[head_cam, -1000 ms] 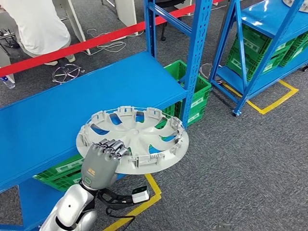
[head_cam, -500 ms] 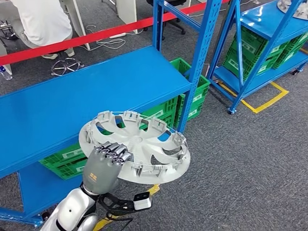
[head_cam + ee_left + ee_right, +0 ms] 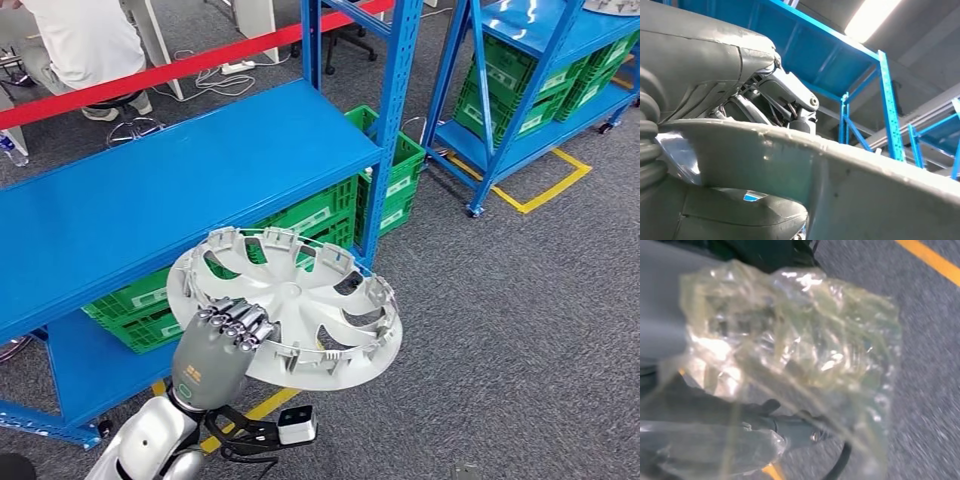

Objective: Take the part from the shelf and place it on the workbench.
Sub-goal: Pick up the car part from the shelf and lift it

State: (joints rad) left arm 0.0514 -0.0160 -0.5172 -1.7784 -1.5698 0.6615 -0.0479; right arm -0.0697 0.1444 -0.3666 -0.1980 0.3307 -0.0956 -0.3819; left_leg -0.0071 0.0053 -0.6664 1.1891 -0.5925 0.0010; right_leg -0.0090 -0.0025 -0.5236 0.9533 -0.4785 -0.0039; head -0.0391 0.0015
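Beside the blue shelf [image 3: 181, 190], over grey carpet floor [image 3: 513, 330], the part is in the air: a large grey wheel cover [image 3: 302, 305], inner face up, roughly level, just off the shelf's front edge and clear of its surface. Green crates [image 3: 317, 215] sit under the shelf, and a second blue rack [image 3: 528, 60] stands well apart from it, across a yellow floor line [image 3: 547, 190]. A person in white [image 3: 83, 45] sits beyond the shelf, behind a red barrier tape [image 3: 189, 68].

No bench is to be seen, so I judge the carry to be the step in hand. Doing it well means keeping the disc level, since it hangs far out from a single rim grip and could tip or swing against the shelf's upright post [image 3: 392, 100].

Smaller: the left robot hand [image 3: 215, 350] holds the cover at the rim nearest the robot, fingers curled over the top, thumb beneath in the left wrist view, palm low, the silver forearm rising from below. The right robot hand [image 3: 753, 350] is wrapped in clear film; I cannot tell its state.
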